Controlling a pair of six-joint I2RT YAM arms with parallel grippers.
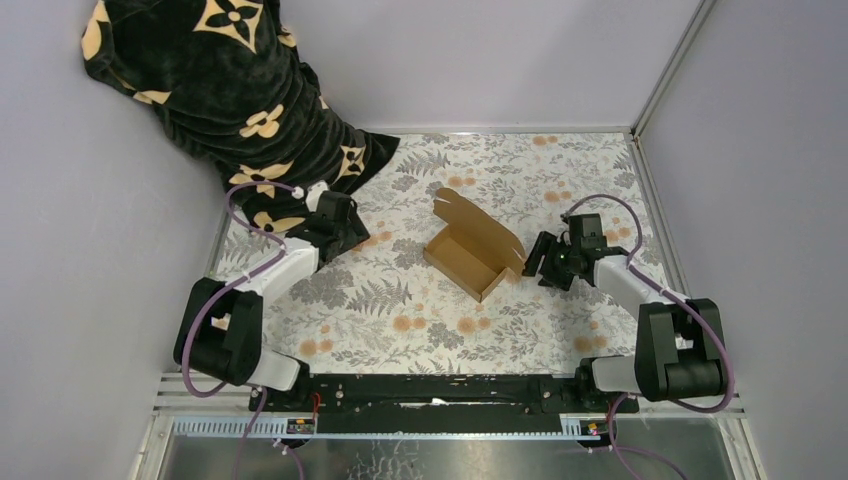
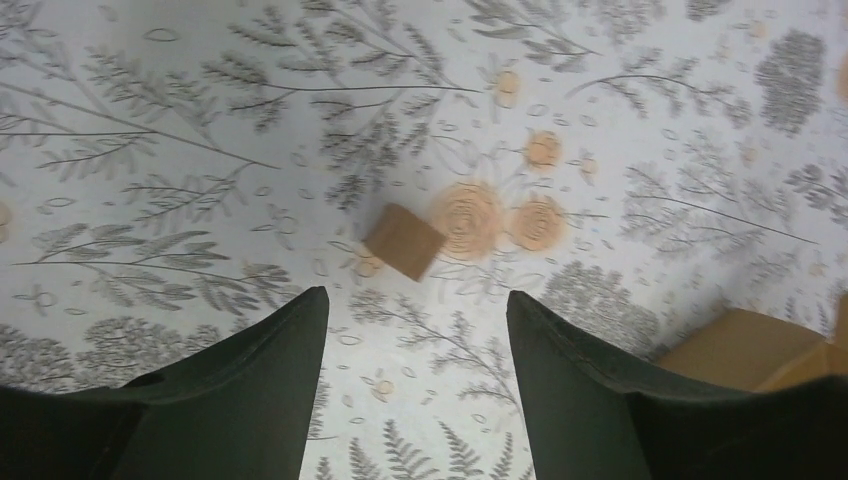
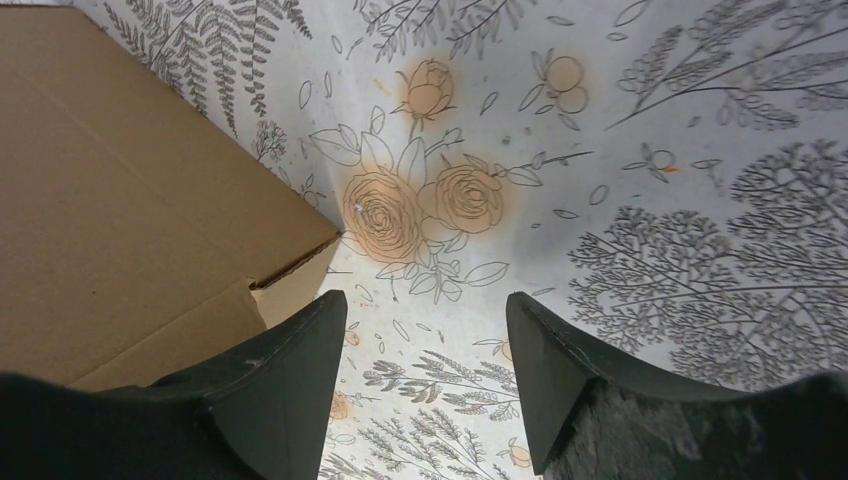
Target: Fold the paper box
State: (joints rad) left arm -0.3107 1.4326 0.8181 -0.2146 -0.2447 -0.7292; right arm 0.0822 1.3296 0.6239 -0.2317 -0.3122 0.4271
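Observation:
The paper box (image 1: 470, 250) is plain brown cardboard, partly folded into a small open tray with its lid flap standing up at the back, in the middle of the floral cloth. My right gripper (image 1: 535, 258) is open and empty just to the right of the box. In the right wrist view the box wall (image 3: 130, 190) lies beside the left finger of my right gripper (image 3: 426, 298). My left gripper (image 1: 345, 225) is open and empty, well left of the box. In the left wrist view my left gripper (image 2: 416, 295) hovers near a small loose square of cardboard (image 2: 404, 241), and a corner of the box (image 2: 745, 345) shows at the lower right.
A black blanket with beige flower marks (image 1: 230, 90) is heaped at the back left, close behind the left arm. Grey walls close the table at back and sides, with a metal rail (image 1: 655, 195) along the right edge. The floral cloth (image 1: 420, 320) covers the table.

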